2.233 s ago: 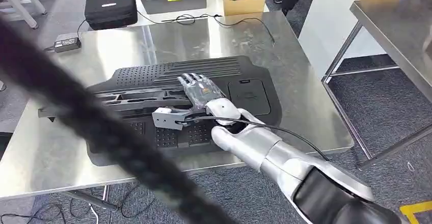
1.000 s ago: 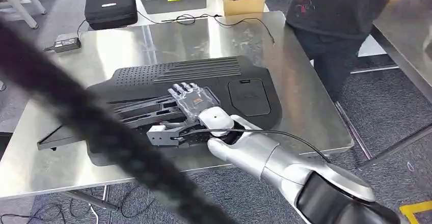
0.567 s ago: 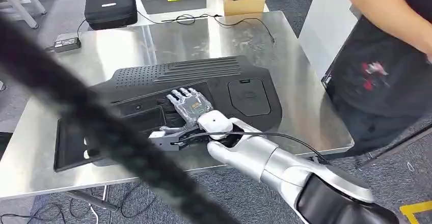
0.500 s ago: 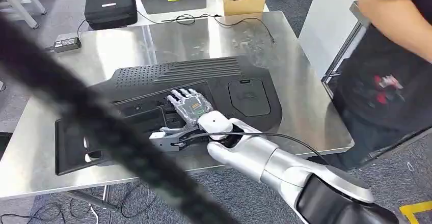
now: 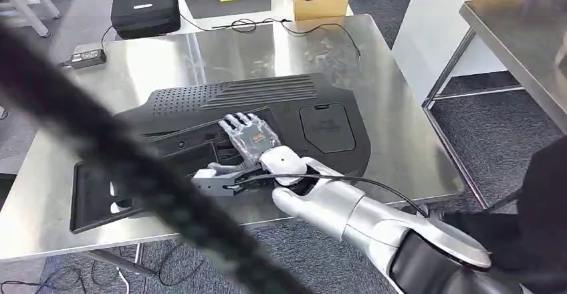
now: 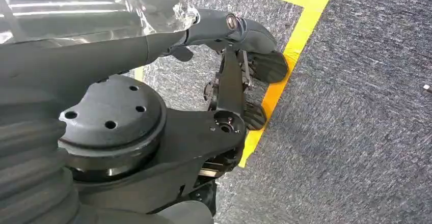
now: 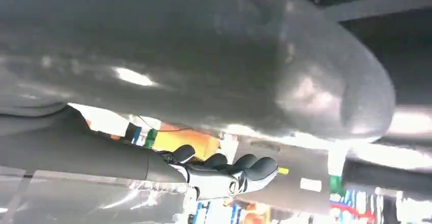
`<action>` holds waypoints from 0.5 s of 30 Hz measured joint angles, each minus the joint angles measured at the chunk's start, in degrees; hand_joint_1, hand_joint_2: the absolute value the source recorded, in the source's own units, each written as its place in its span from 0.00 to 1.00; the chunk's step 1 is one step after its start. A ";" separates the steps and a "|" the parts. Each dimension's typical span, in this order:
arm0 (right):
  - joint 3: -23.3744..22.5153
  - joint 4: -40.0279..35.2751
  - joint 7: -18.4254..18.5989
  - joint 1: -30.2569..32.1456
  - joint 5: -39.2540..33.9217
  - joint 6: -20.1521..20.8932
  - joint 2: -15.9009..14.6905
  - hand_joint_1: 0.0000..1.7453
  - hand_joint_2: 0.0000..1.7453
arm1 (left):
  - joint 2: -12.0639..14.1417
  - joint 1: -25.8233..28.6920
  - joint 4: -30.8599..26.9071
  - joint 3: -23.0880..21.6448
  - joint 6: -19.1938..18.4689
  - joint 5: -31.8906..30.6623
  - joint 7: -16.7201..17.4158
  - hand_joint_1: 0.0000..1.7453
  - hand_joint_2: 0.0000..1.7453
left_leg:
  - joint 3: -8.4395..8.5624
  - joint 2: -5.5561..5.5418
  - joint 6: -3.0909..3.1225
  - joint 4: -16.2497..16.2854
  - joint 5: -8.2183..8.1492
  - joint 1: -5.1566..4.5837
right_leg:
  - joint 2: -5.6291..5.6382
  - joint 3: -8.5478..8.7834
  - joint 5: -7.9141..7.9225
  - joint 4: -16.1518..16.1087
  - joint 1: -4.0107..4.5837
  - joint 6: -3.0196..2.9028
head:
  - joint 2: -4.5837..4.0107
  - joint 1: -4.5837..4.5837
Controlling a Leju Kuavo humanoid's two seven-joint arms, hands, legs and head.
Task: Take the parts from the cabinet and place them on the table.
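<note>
Centre of the head view: the right robot hand (image 5: pixel 249 148) lies flat, fingers spread, on the large black ribbed plastic panel (image 5: pixel 267 110); whether it grips anything I cannot tell. The panel lies on the steel tabletop (image 5: pixel 394 133), its lower-left end near the front edge, with bare metal to the right. The left wrist view shows grey carpet (image 6: pixel 356 132) and a yellow tape line (image 6: pixel 285 66). A black case (image 5: pixel 145 10) sits upper left.
</note>
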 joint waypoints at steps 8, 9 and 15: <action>-5.16 -5.06 0.09 -0.21 -7.57 -13.23 -2.66 0.00 0.00 | 0.02 0.14 0.00 -0.04 0.02 0.52 -0.44 0.00 1.00 | 0.03 0.00 0.05 0.09 -0.03 -0.03 | 0.01 0.03 0.00 -0.01 -0.01 0.01 | 0.00 -0.02; -6.04 -6.50 -0.09 0.02 -8.94 -14.57 -3.32 0.00 0.00 | 0.02 0.16 0.00 -0.04 0.02 0.61 -0.52 0.00 1.00 | 0.01 0.00 0.06 0.10 -0.04 -0.03 | 0.01 0.04 0.00 -0.01 -0.02 0.01 | 0.00 -0.04; -10.45 -12.66 -0.46 0.77 -11.50 -17.47 -6.06 0.00 0.00 | 0.02 0.29 0.00 -0.07 0.02 0.72 -0.79 0.00 1.00 | 0.02 0.02 0.08 0.15 -0.06 -0.07 | 0.01 0.05 0.00 -0.03 -0.04 0.01 | 0.00 -0.04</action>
